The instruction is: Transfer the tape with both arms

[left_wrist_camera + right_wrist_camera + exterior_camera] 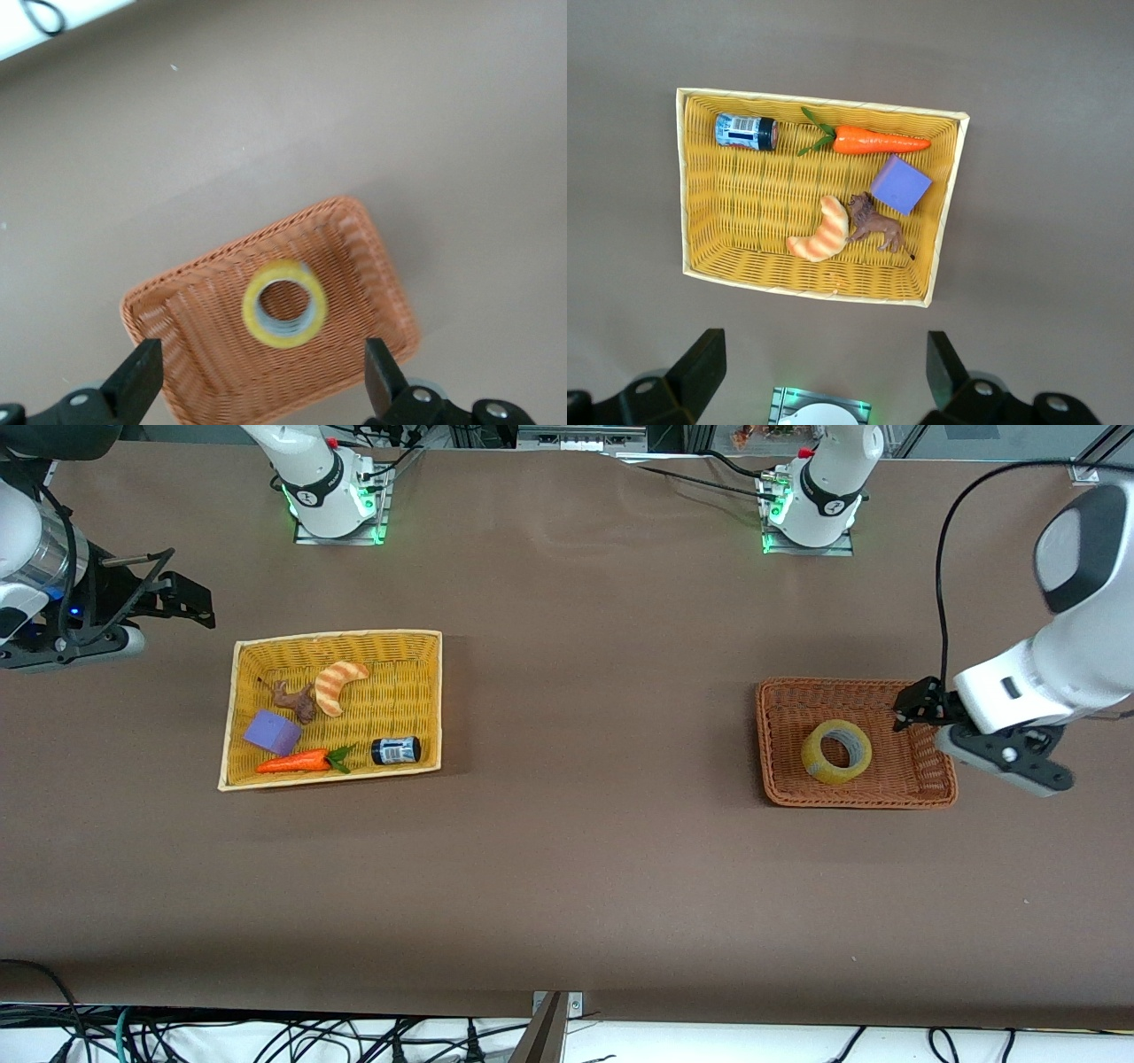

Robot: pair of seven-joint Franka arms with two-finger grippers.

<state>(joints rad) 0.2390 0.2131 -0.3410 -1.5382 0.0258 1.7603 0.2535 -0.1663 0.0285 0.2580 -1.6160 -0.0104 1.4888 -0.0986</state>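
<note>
The tape [836, 751], a yellowish ring with a greyish core, lies flat in the brown wicker basket [895, 794] toward the left arm's end of the table. My left gripper [912, 704] hangs open and empty over that basket's rim, beside the tape and not touching it. In the left wrist view the tape [285, 304] sits in the basket [146, 305] between and past the spread fingers of the left gripper [259, 372]. My right gripper [182, 593] is open and empty, raised over bare table beside the yellow basket; it also shows in the right wrist view [824, 367].
A yellow wicker basket [425, 691] toward the right arm's end holds a croissant [338, 685], a brown toy animal [297, 700], a purple block [272, 732], a carrot [297, 762] and a small black jar [395, 749]. The arm bases [332, 500] stand along the table's edge.
</note>
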